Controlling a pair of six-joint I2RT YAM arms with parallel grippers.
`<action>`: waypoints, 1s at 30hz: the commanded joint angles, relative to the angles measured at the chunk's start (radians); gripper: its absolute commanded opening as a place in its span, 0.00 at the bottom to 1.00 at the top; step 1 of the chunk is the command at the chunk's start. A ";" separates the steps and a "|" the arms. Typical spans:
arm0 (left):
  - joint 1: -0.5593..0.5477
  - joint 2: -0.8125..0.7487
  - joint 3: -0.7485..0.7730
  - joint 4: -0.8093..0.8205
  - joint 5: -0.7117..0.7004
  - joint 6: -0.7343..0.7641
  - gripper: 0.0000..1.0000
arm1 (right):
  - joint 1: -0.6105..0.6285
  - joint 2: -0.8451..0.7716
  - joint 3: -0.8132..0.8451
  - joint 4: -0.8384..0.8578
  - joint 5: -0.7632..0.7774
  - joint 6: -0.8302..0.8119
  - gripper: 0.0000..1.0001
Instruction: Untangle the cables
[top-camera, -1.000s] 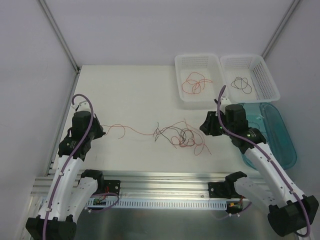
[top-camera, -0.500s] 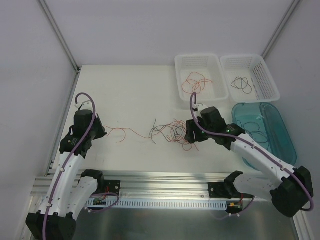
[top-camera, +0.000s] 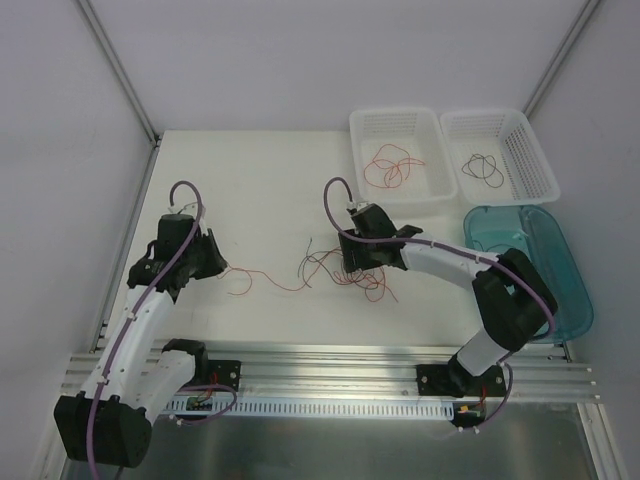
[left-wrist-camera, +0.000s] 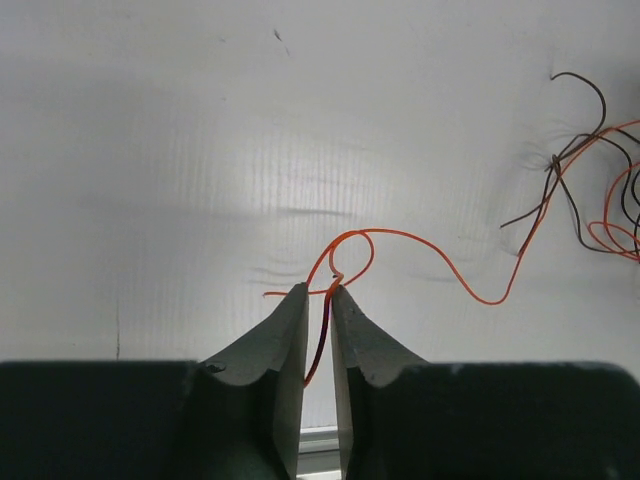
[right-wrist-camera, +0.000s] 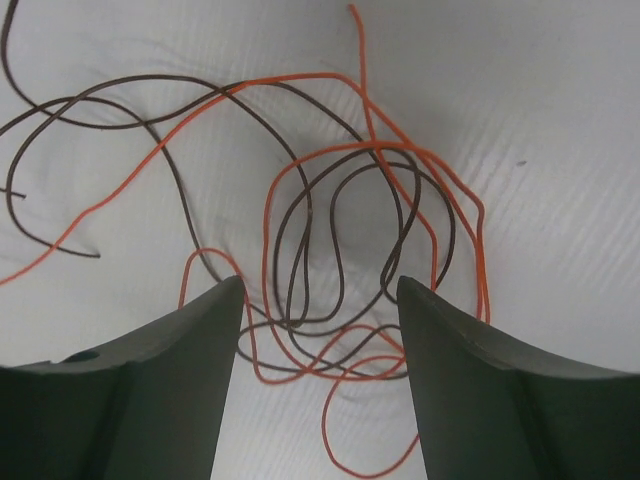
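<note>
Tangle of cables (top-camera: 345, 268) sits mid-table (top-camera: 250, 180), red-orange and dark strands looped together. Left gripper (left-wrist-camera: 320, 292) is pinched on 1 red strand (left-wrist-camera: 430, 245) by its end; right gripper (right-wrist-camera: 320, 300) hangs spread wide over the knot. I'd grab just 1 dark strand (right-wrist-camera: 100, 125) there, then pull apart slowly — no yanking.

cables (top-camera: 345, 268) mid-table, 2 baskets (top-camera: 400, 155) behind-right
</note>
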 joint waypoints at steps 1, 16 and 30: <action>0.007 0.029 0.018 0.013 0.119 0.028 0.17 | 0.008 0.074 0.059 0.064 0.015 0.040 0.66; 0.004 0.153 0.045 0.051 0.389 -0.008 0.95 | 0.051 -0.142 -0.049 -0.010 0.127 -0.073 0.01; -0.336 0.555 0.260 0.269 0.213 -0.229 0.87 | 0.108 -0.465 -0.155 -0.063 0.135 -0.139 0.01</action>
